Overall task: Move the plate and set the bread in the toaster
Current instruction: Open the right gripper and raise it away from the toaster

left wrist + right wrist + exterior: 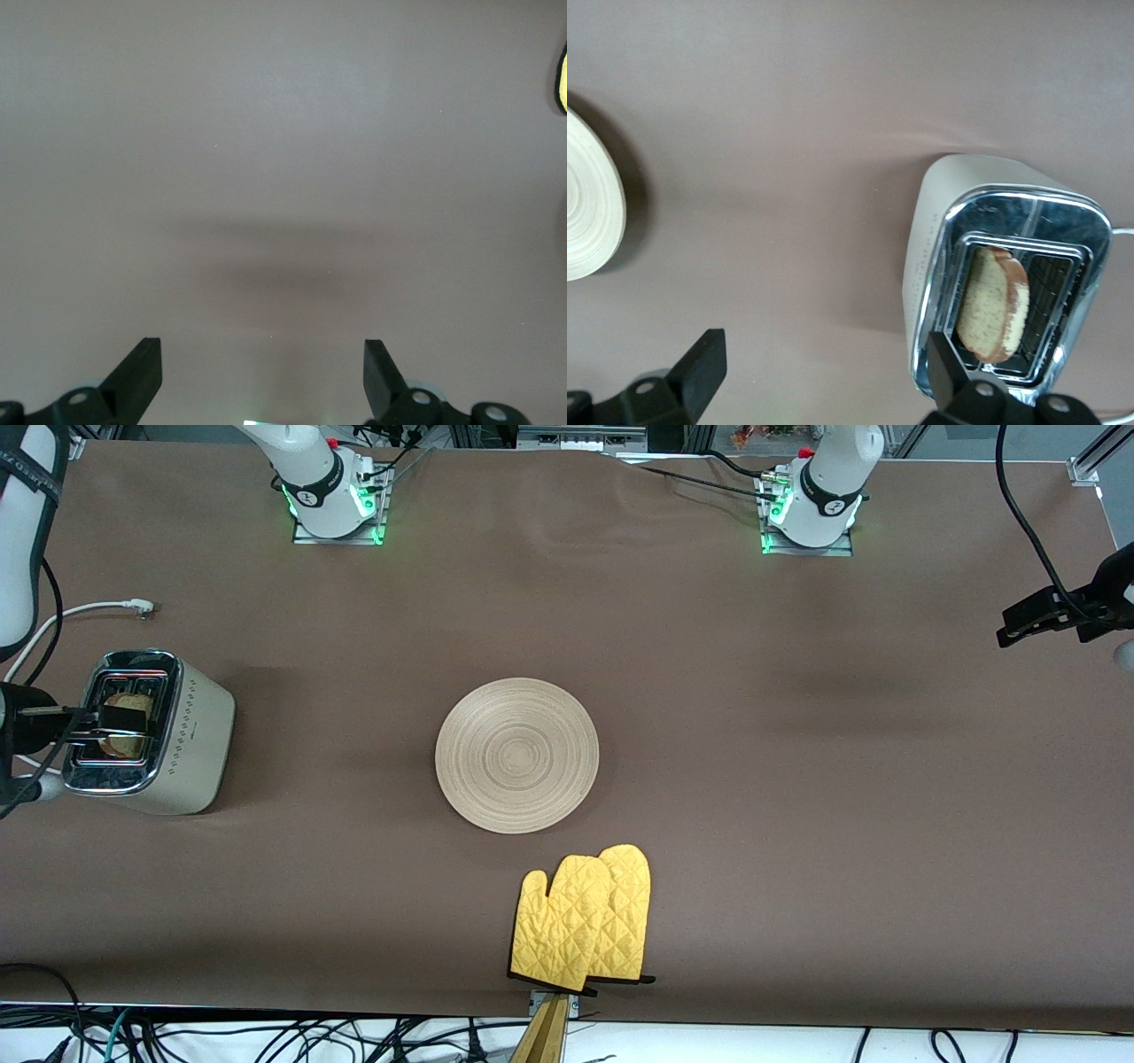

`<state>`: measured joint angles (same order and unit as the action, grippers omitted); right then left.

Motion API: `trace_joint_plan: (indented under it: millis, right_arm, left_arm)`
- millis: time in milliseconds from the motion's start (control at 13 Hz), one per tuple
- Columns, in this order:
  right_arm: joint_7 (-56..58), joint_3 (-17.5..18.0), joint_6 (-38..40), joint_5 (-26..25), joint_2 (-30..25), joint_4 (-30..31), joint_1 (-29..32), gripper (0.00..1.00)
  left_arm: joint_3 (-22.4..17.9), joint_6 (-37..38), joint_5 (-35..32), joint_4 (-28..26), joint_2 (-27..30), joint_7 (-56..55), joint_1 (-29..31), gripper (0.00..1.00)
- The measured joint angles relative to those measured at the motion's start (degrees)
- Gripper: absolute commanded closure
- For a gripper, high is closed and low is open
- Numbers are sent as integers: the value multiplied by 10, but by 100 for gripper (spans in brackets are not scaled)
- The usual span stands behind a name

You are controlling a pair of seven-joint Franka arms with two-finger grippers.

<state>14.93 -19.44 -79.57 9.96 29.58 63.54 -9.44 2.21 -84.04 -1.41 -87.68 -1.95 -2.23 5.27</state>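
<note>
The cream toaster (182,748) stands at the right arm's end of the table. The bread (124,726) sits tilted in a slot of its chrome top, and also shows in the right wrist view (992,305) inside the toaster (939,221). My right gripper (89,722) is open and empty over the toaster's top; in the right wrist view (827,367) one finger overlaps the toaster's rim. The light-wood plate (516,755) lies at the table's middle, its edge showing in the right wrist view (589,208). My left gripper (1019,624) waits open and empty over bare table at the left arm's end (263,372).
A pair of yellow oven mitts (585,921) lies nearer to the front camera than the plate, at the table's front edge; one corner shows in the left wrist view (562,80). The toaster's white cord (89,609) trails toward the robots' bases.
</note>
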Motion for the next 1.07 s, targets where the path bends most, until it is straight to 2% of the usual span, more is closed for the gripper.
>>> trace_joint_plan:
  millis: [153, 307, 537, 767, 1074]
  right_arm:
    - [-1, 9, 0, 0, -9, 0, -9, 0]
    - [-1, 36, 0, -20, -22, 0, -4, 0]
    - [-2, 115, -25, -60, -43, 12, 38, 0]
    - [-3, 138, -89, -68, -93, 74, 67, 0]
    - [-2, 179, -101, -78, -158, 136, 119, 0]
  left_arm:
    - [0, 0, 0, 0, 0, 0, 0, 0]
    - [0, 0, 0, 0, 0, 0, 0, 0]
    - [0, 0, 0, 0, 0, 0, 0, 0]
    - [0, 0, 0, 1, 0, 0, 0, 0]
    - [0, 0, 0, 1, 0, 0, 0, 0]
